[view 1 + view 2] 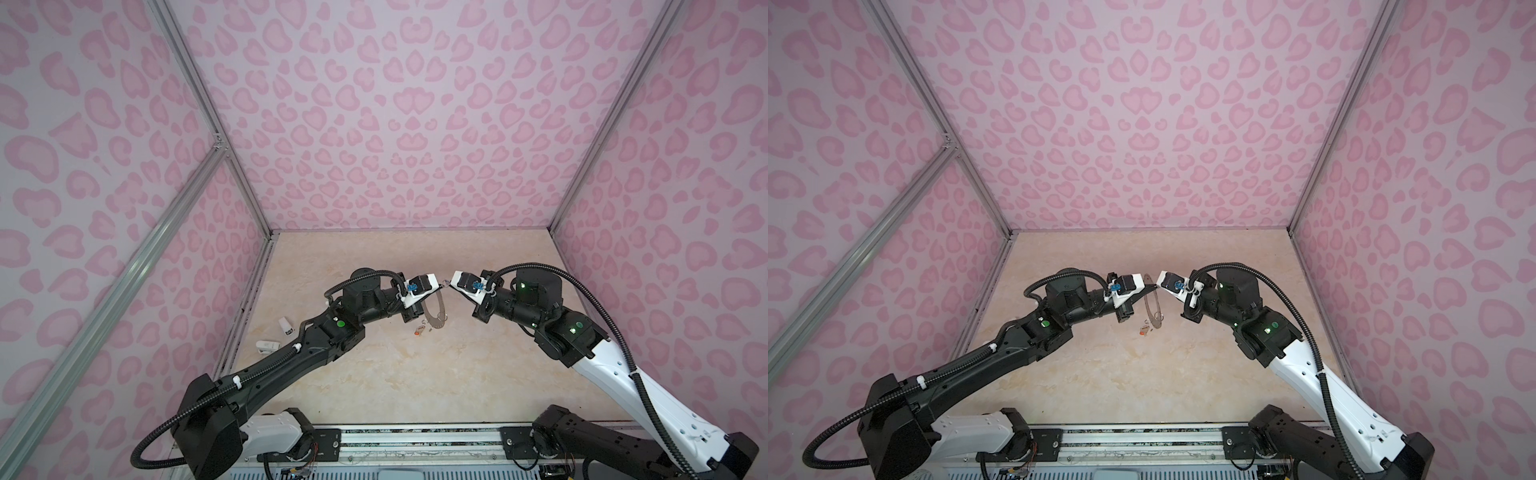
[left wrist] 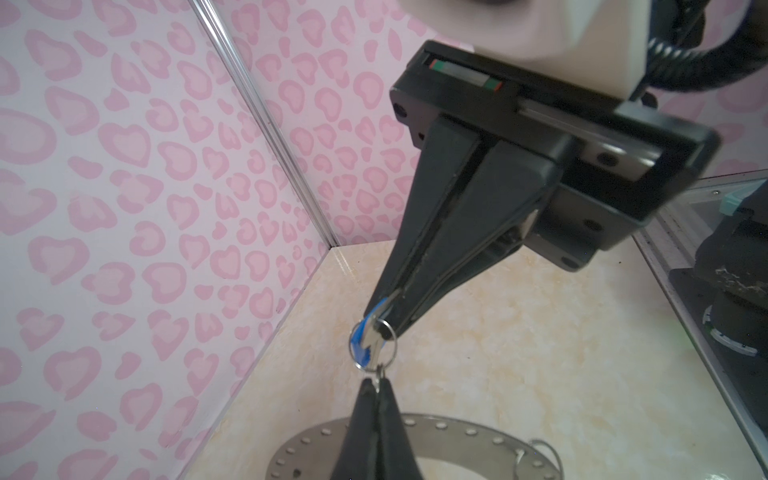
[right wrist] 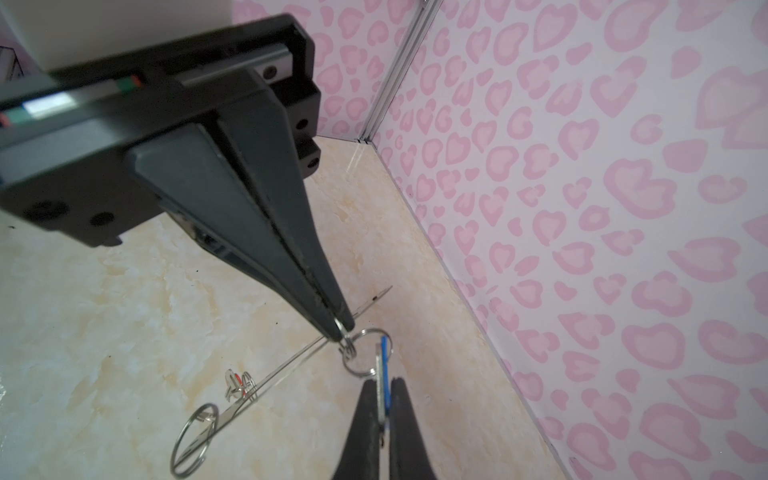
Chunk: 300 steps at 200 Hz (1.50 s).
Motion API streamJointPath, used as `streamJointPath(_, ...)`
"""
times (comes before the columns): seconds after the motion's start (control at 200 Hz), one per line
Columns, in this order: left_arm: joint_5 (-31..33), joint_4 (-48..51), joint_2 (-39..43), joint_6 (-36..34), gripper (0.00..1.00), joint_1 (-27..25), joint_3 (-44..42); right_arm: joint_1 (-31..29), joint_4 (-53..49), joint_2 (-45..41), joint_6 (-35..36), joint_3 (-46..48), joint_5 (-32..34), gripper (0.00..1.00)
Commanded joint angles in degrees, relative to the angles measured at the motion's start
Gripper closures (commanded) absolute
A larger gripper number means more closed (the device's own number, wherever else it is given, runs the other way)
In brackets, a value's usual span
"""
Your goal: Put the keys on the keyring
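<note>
Nearest: the bare marble-look surface point(image 1: 395, 374). Further in, the orange-red-tag key point(image 1: 417, 331) sits at the low end of the keyring point(image 2: 465, 436). It hangs from the ring.

The keyring is tipped up on edge, high end at the left gripper point(image 2: 376, 384), low end pointing down (contact with the surface not resolvable). Likely reason: lifting it by a rim clip puts that clip in free air, where the other arm can reach it.

Just past that, the two grippers meet tip to tip above mid-surface.
- **Left gripper:** fingers pressed together, pinching a small wire clip point(image 3: 348, 344) at the keyring's rim.
- **Right gripper** point(image 3: 383, 380): also clamped tight, pinching the blue-tag key point(image 3: 385, 353) flat between its fingers. That leaves the key's split ring point(image 3: 371, 331) sticking out ahead, unobstructed.

Split ring and clip are touching or nearly so; whether they're threaded isn't visible.

Judgement: mid-threading of the blue-tag key. It needs fine alignment, and a slip in either pinch drops the part.
</note>
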<state>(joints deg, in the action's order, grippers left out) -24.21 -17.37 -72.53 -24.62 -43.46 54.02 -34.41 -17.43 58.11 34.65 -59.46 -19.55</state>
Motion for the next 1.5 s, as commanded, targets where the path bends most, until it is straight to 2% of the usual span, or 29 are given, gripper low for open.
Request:
streamJointPath(0.0, -0.3, 0.5, 0.1, 1.4, 0.97, 0.8, -0.4, 0.0, -2.7, 0.9, 2.8, -0.7, 2.6, 1.0)
streamJointPath(0.06, -0.6, 0.4, 0.2, 2.1, 0.93, 1.3, -0.8, -0.1, -2.7, 1.2, 3.0, -0.7, 2.8, 1.0)
streamJointPath(0.165, -0.3, -0.5, 1.0, 4.1, 0.75, 2.6, -2.1, -0.1, -3.3, 3.0, 3.6, -1.3, 1.2, 1.0)
streamJointPath(0.37, 1.2, -1.2, 6.2, 8.7, 0.65, 8.6, -7.5, -0.9, -6.2, 9.7, 7.8, -2.2, -0.5, 1.0)
streamJointPath(0.445, 1.0, -1.4, 9.5, 10.6, 0.65, 12.2, -10.3, -2.6, -6.4, 13.1, 8.6, -3.6, -0.3, 1.0)
streamJointPath(0.465, 1.0, -1.2, 10.4, 11.0, 0.6, 13.2, -11.0, -3.3, -6.5, 14.0, 8.8, -4.1, -0.4, 1.0)
streamJointPath(0.52, 1.5, -0.5, 12.9, 11.4, 0.6, 15.9, -12.4, -5.5, -6.5, 16.6, 8.8, -5.6, -0.9, 1.0)
streamJointPath(0.735, 2.3, 1.5, 20.8, 13.1, 0.57, 23.7, -16.4, -9.2, 1.9, 23.4, 0.7, -8.4, -9.2, 1.0)
streamJointPath(0.955, 2.2, 3.6, 23.1, 13.6, 0.56, 25.9, -18.2, -7.7, 7.6, 32.7, -8.5, -10.0, -12.7, 1.0)
streamJointPath(1.145, 2.4, 4.1, 21.3, 14.0, 0.56, 26.1, -18.8, -3.8, 5.7, 37.1, -9.7, -11.3, -7.6, 1.0)
streamJointPath(1.335, 1.1, 4.5, 17.8, 13.6, 0.56, 26.0, -17.8, -1.8, -4.9, 39.9, 1.3, -11.5, 1.7, 1.0)
streamJointPath(1.495, -1.4, 4.2, 12.9, 13.8, 0.56, 26.1, -15.4, 0.1, -9.9, 42.1, 6.0, -10.9, 8.9, 1.0)
